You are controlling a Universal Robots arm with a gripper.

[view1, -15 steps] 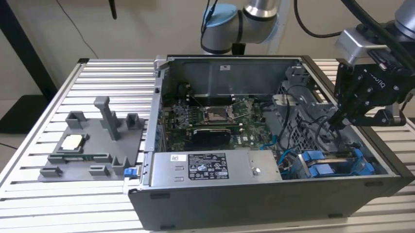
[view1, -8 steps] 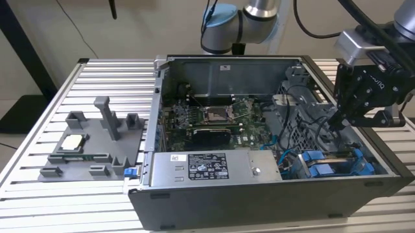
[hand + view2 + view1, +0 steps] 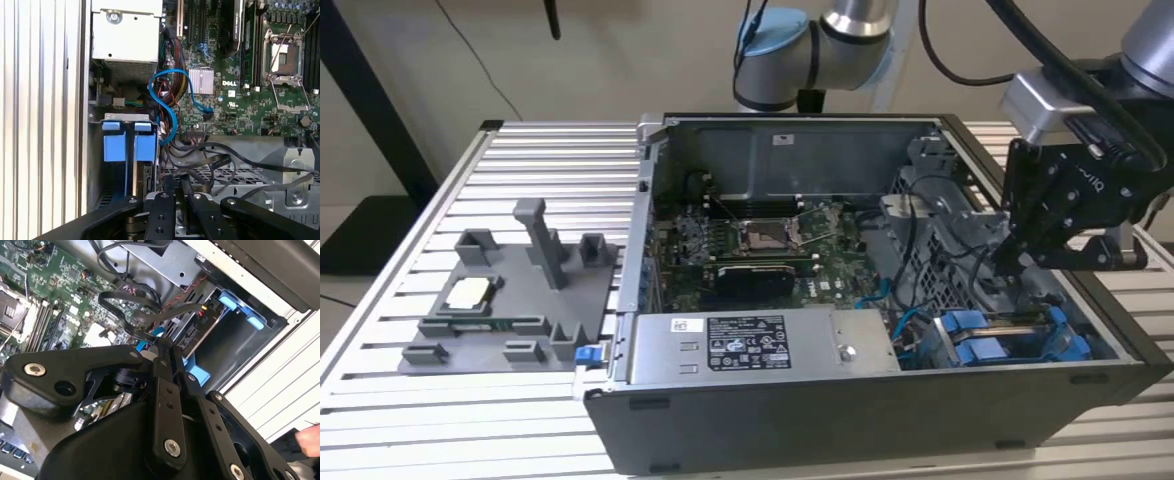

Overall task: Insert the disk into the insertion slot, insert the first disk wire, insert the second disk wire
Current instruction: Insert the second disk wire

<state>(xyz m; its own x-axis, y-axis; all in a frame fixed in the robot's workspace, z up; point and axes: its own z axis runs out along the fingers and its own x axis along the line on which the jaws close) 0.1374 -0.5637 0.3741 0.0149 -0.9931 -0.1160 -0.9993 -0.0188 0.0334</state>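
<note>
The jaws (image 3: 161,351) are nearly closed beside a dark flat wire (image 3: 150,315), though any grip on it is unclear. The disk (image 3: 127,147) is sitting in the insertion slot (image 3: 1014,340) at the case's front corner, so step 2, wiring, is seemingly underway, calling for fine alignment.
</note>
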